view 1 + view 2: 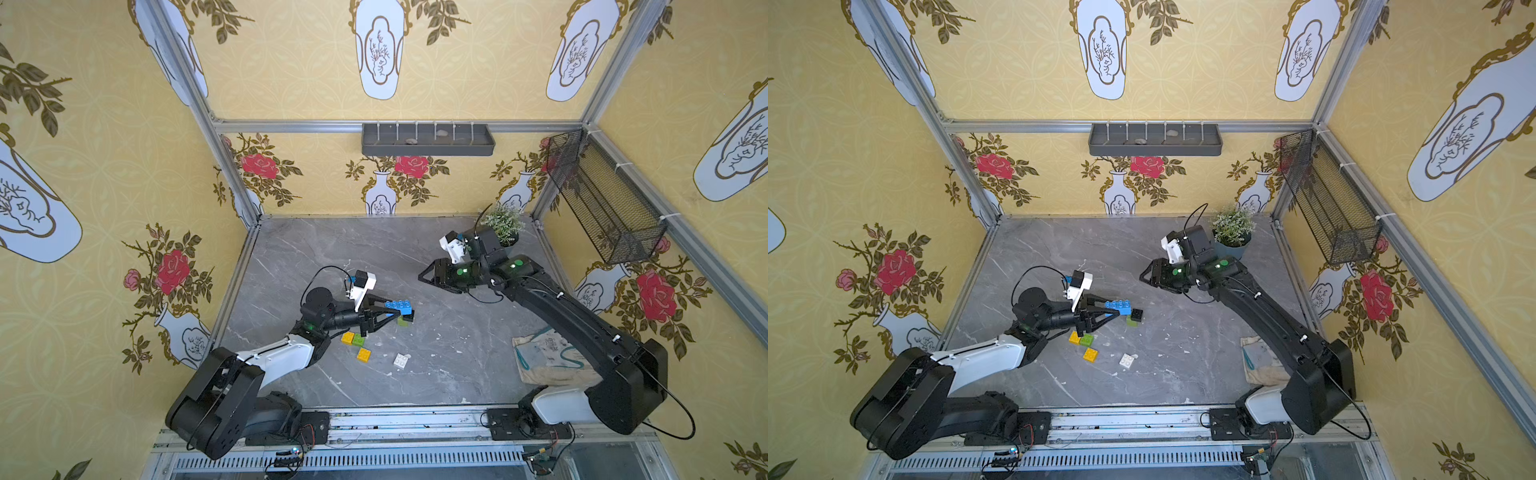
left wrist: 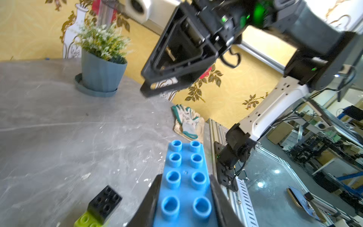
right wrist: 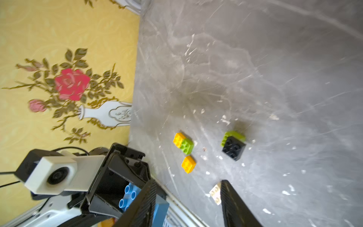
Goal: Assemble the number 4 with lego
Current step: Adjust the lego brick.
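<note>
Starting at the left, the left arm (image 1: pixel 270 357) reaches in over the grey desk (image 1: pixel 444 225), its jaws clamped on the long sides of the blue brick (image 1: pixel 400 306). In the left wrist view the blue studs face the camera and the jaws grip the near end.

In both top views, a yellow brick (image 1: pixel 347 337) and a lime green brick (image 1: pixel 358 340) lie touching side by side, nearer the front edge than the jaws. A second yellow brick (image 1: pixel 364 354) lies just beside them, apart.

Near the blue brick's free end we see a black brick (image 2: pixel 105 198) stacked on a second lime green brick (image 2: pixel 85 221) — offset, so the green shows on one side. The white brick (image 1: pixel 401 360) lies alone, nearer the front. So the lego is in pieces around the desk's middle.

Further right, the right arm (image 1: pixel 561 316) holds its jaws above the desk, well apart from the bricks — they stand parted, with nothing between them. Behind it a potted plant (image 1: pixel 503 222) stands in the back corner, and a glove (image 2: pixel 186 121) lies by the desk's right edge.
</note>
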